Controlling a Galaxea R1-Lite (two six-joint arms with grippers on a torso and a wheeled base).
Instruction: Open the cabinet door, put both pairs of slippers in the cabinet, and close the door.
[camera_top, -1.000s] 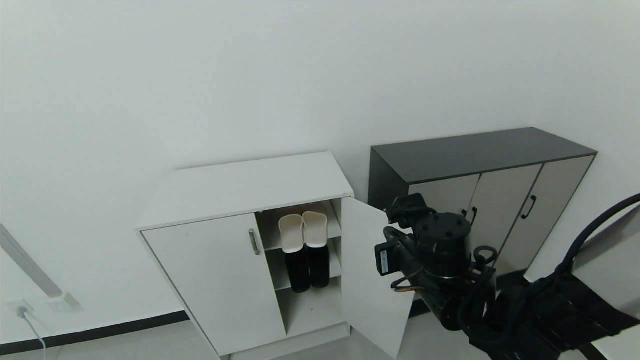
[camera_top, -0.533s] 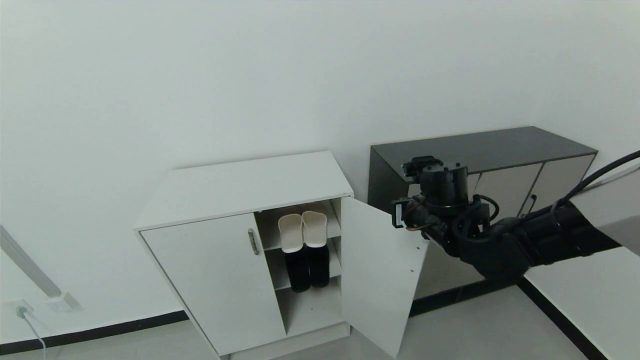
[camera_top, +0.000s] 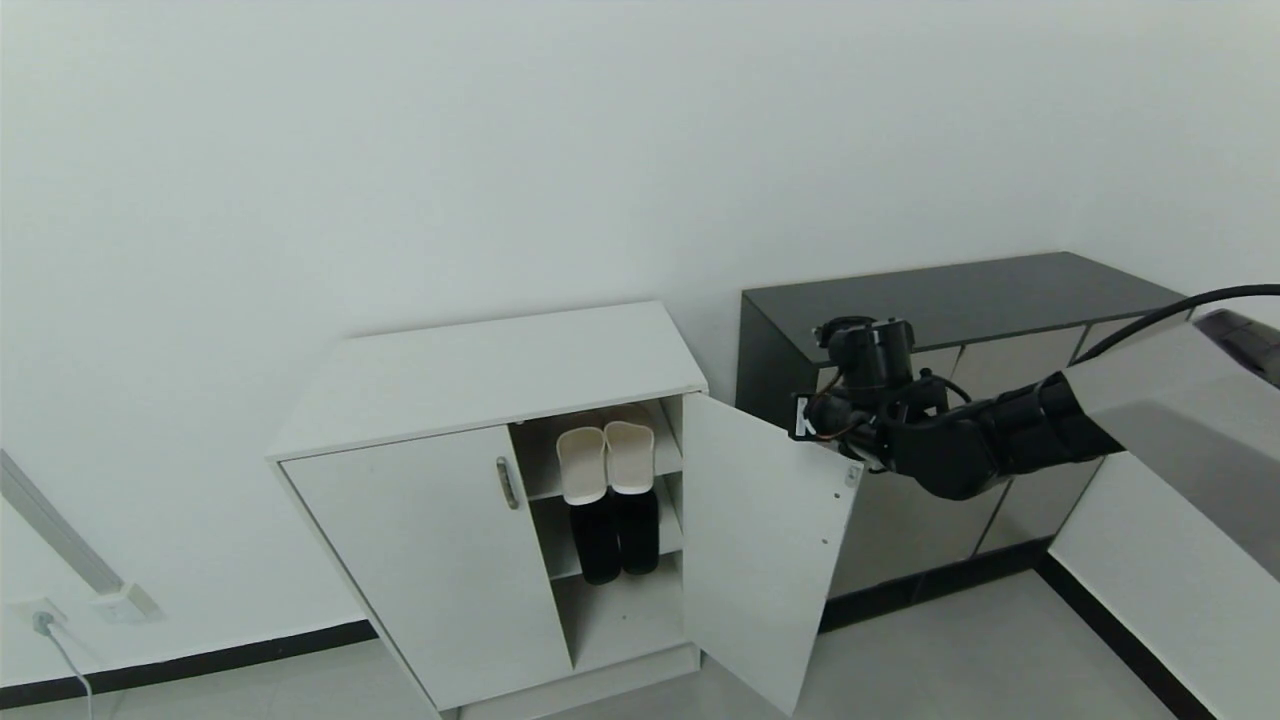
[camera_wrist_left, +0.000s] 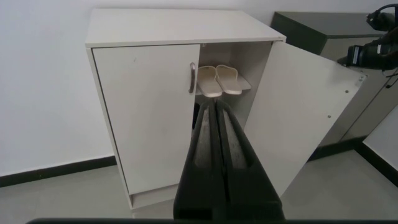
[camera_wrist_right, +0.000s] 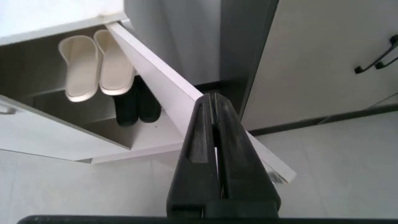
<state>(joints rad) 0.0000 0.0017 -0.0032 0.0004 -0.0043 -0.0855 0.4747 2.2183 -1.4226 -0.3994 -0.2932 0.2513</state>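
Starting at the right gripper (camera_wrist_right: 212, 104), we find its jaws pressed together with nothing between them. Their tips sit at the top edge of the open cabinet door (camera_top: 762, 545), near its free corner. They are on the outer face, in the gap between that door and the dark cabinet (camera_top: 950, 300); we cannot confirm contact. We judge this placement deliberate: closed jaws form a blunt pusher, and force applied far from the hinge swings the panel with least effort.

The left gripper (camera_wrist_left: 216, 115) also has its jaws closed on nothing. It hangs well apart from the cabinet (camera_top: 490, 372), aimed at the opening, which we read as keeping it out of the door's swing.

The door stands upright with its long axis vertical. It is hinged at the cabinet's right wall and opened wide, so its inner face looks toward the front. Both pairs are inside. The white slippers (camera_top: 607, 460) lie side by side on the upper shelf (camera_top: 668, 455); the black slippers (camera_top: 618, 535) sit on the shelf directly below. Each pair's long axis runs front to back, one end at the shelf's front edge, toward the opening. Only the closing step appears outstanding.
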